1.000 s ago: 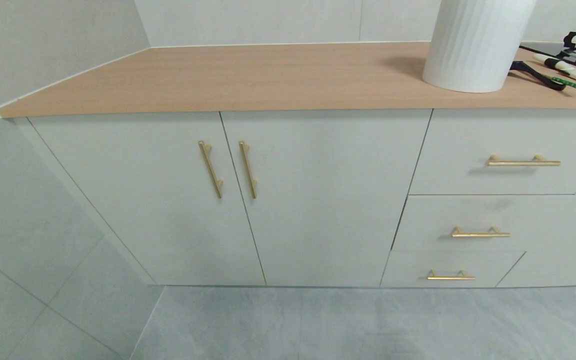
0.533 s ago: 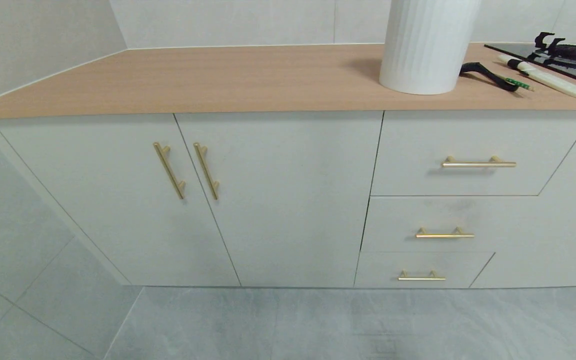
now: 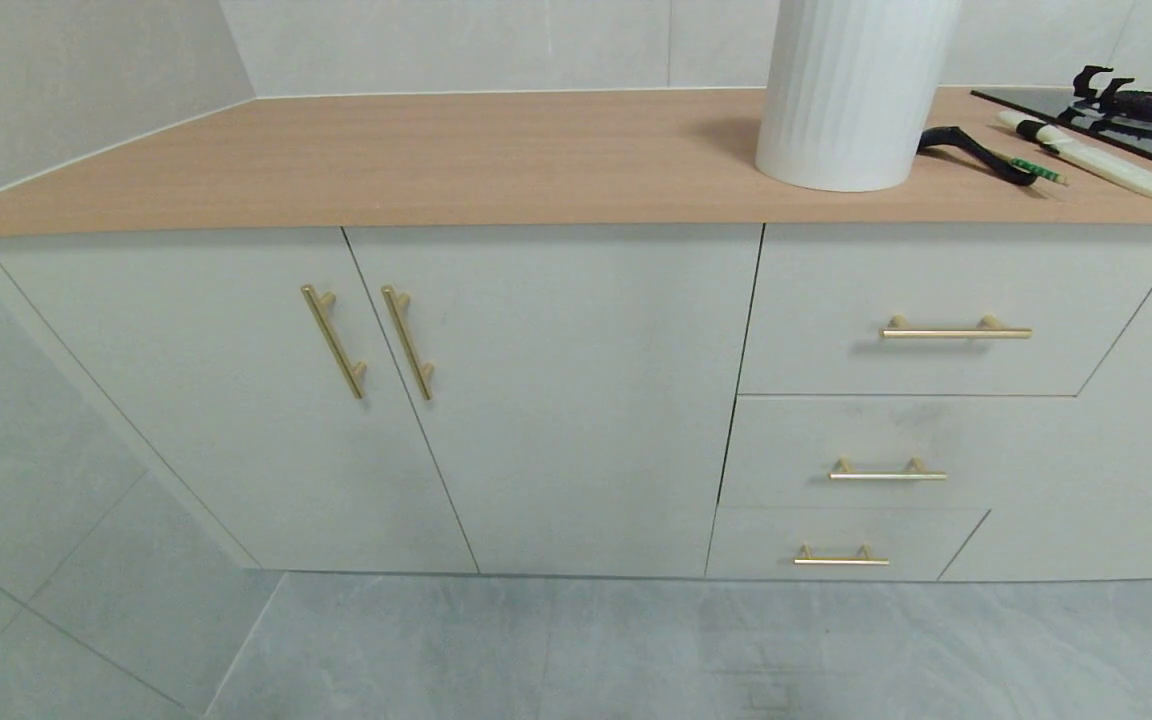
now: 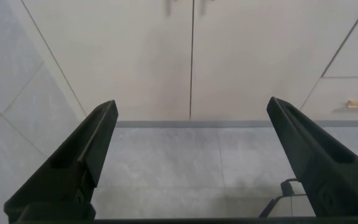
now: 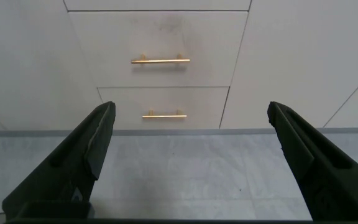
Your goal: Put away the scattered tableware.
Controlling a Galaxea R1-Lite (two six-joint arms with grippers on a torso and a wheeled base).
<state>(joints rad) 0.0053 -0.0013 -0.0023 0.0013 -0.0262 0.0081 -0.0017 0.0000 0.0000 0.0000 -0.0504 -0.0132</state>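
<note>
A wooden counter [image 3: 436, 160] topped pale cabinets. Just beside the white container [image 3: 851, 90], on its stove side, lay a black utensil [image 3: 976, 152] and a cream knife [image 3: 1096, 158]. Well below it, the left gripper [image 4: 190, 106] and right gripper [image 5: 190, 107] hung spread wide, empty. Likely the approach stage; the next move calls for reaching up.

White canister [image 3: 851, 95] just beside black utensil [image 3: 976, 152]
</note>
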